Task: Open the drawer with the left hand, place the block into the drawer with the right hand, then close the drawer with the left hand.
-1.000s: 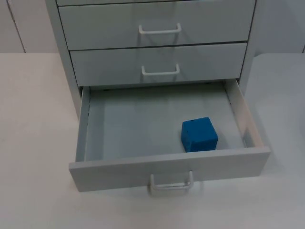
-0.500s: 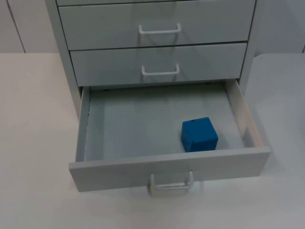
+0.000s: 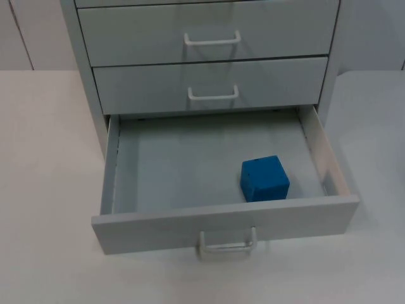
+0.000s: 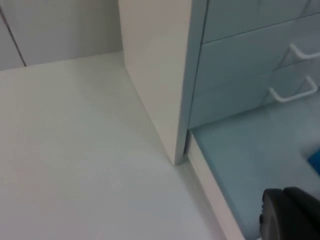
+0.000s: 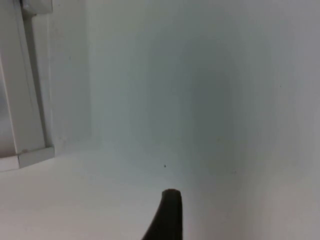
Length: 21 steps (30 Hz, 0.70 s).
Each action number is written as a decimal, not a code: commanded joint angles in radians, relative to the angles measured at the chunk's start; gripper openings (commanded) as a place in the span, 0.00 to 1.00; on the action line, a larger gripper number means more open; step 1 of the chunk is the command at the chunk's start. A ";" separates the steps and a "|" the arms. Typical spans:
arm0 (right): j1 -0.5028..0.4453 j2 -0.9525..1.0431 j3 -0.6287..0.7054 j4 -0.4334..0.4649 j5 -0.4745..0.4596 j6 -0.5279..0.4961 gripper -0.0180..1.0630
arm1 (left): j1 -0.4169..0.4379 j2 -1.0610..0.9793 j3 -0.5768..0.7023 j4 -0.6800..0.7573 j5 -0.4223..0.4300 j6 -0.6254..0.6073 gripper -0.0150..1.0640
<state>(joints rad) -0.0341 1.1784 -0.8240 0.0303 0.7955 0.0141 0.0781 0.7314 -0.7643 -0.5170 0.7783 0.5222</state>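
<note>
The left gripper [image 4: 287, 215] hangs above the table just outside the open drawer's left side wall, near the cabinet's front left corner; one black fingertip is all that can be seen of it, and its fingers are pressed together. The right gripper [image 5: 167, 217] waits over bare table [image 5: 100, 200] beside the open drawer's right side, near the cabinet, and again a single dark fingertip is in view, which gives no clue to whether it is open or closed. Outward from there, the bottom drawer [image 3: 221, 221] of the grey cabinet [image 3: 85, 76] stands pulled fully out over the table, its white handle [image 3: 228, 244] facing the table's near edge. The blue block [image 3: 264, 178] sits on the drawer floor toward the front right corner, close to the front panel and apart from the right wall. By the look of it, opening and placing are done; what remains is for the left arm to reach the front and push the drawer shut.
</note>
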 commanded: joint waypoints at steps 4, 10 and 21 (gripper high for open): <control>-0.003 -0.008 0.007 0.001 0.001 -0.008 0.70 | 0.002 0.024 0.003 -0.109 0.053 0.115 0.01; -0.003 -0.008 0.007 0.001 0.001 -0.008 0.70 | -0.114 0.175 0.003 -0.287 0.177 0.392 0.01; -0.003 -0.008 0.007 0.001 -0.001 -0.008 0.70 | -0.682 0.395 0.003 0.265 -0.192 -0.079 0.01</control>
<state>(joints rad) -0.0341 1.1784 -0.8240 0.0303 0.7955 0.0141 -0.5322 1.1004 -0.7643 -0.3509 0.6430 0.5386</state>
